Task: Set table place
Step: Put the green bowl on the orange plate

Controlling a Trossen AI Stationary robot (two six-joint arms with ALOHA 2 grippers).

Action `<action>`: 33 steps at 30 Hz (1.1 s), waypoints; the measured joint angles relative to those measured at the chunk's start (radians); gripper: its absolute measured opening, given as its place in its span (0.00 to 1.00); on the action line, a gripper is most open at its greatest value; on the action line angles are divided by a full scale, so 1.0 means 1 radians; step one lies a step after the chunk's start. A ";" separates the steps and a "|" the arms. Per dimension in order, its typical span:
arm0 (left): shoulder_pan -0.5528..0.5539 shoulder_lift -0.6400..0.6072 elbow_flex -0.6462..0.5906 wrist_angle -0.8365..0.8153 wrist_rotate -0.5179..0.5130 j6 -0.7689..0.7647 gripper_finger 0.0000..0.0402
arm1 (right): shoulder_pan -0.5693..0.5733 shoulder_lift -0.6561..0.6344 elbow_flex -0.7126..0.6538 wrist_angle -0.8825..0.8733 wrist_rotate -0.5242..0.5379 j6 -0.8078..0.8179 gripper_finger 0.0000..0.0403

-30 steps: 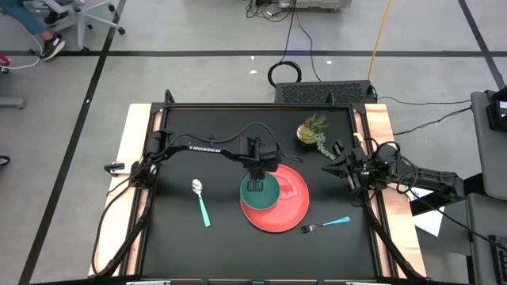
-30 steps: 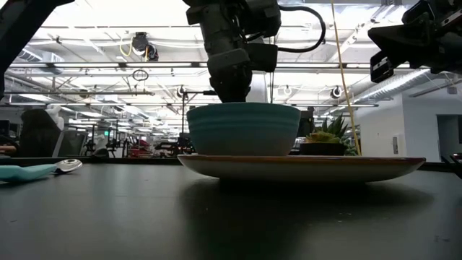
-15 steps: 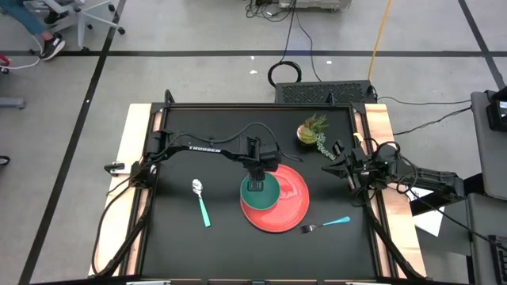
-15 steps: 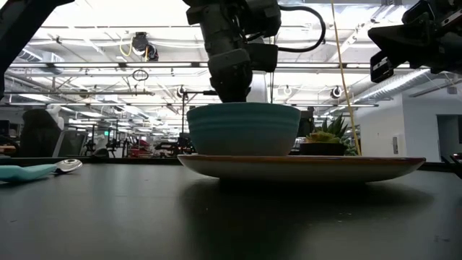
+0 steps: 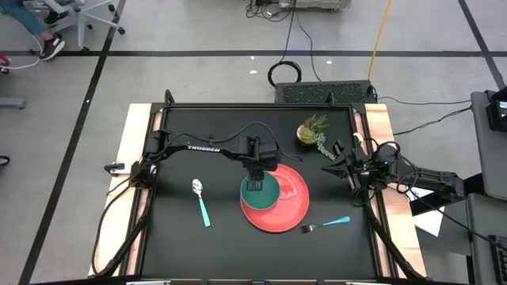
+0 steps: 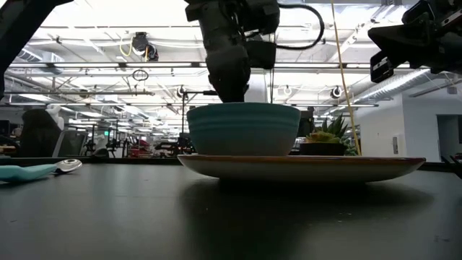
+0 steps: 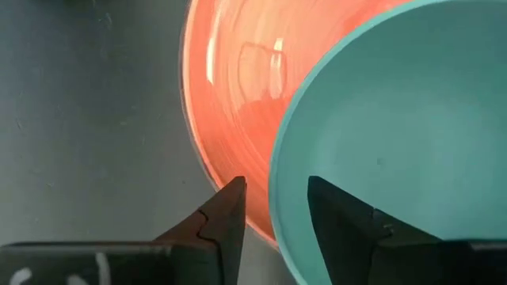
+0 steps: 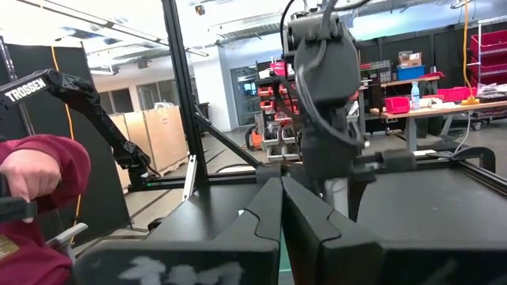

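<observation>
A teal bowl (image 5: 267, 195) stands upright on the left part of a round red plate (image 5: 291, 207) at the middle of the black table (image 5: 182, 245). My left gripper (image 5: 255, 185) points down over the bowl's far-left rim (image 7: 275, 178). It is open, with one finger outside over the plate and one inside the bowl, a gap showing on each side of the rim. A teal-handled spoon (image 5: 201, 203) lies left of the plate and a teal-handled fork (image 5: 325, 225) lies near its right. My right gripper (image 5: 334, 156) is shut and empty at the right edge.
A small potted plant (image 5: 313, 131) stands at the far right, behind the plate. Wooden strips (image 5: 131, 158) run along the left and right sides. A person's red sleeve (image 8: 36, 170) shows beyond the table in the right wrist view.
</observation>
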 joint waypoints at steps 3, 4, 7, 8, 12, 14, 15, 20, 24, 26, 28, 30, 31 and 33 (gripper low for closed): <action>0.000 0.000 0.051 -0.077 0.000 0.003 0.36 | 0.000 0.000 0.000 0.000 0.000 0.000 0.00; 0.000 0.000 0.070 -0.097 0.000 0.001 0.36 | 0.000 0.000 0.000 0.000 0.000 0.000 0.00; 0.000 0.000 0.141 -0.152 0.000 0.004 0.36 | 0.000 0.000 0.000 0.000 0.000 0.000 0.00; 0.000 0.000 0.166 -0.171 0.000 0.005 0.36 | 0.000 0.000 0.000 0.000 0.000 0.000 0.00; -0.001 0.000 0.237 -0.174 0.000 0.010 0.36 | 0.000 0.000 0.000 0.000 0.000 0.000 0.00; -0.001 0.000 0.255 -0.174 0.000 0.020 0.36 | 0.000 0.000 0.000 0.000 0.000 0.000 0.00; -0.001 0.000 0.260 -0.173 0.000 0.021 0.36 | 0.000 0.000 0.000 0.000 0.000 0.001 0.00; -0.001 0.000 0.261 -0.179 0.000 0.023 0.36 | 0.000 0.000 0.000 0.000 0.000 0.021 0.00; -0.001 0.000 0.261 -0.177 0.000 0.023 0.36 | 0.000 0.000 0.000 0.000 0.000 0.021 0.00; -0.001 0.000 0.261 -0.170 0.000 0.028 0.36 | 0.000 0.000 0.000 0.000 0.000 0.021 0.00; 0.002 0.000 0.261 -0.168 0.001 0.040 0.36 | 0.000 0.000 0.000 0.000 0.000 0.022 0.00; 0.009 -0.011 0.261 -0.191 0.004 0.043 0.36 | 0.000 0.000 0.000 -0.001 0.000 0.022 0.00; 0.014 -0.017 0.261 -0.209 0.006 0.042 0.36 | 0.000 0.000 0.000 -0.001 0.000 0.022 0.00; 0.023 -0.045 0.260 -0.238 0.022 0.035 0.36 | 0.000 0.000 0.000 -0.001 0.000 0.022 0.00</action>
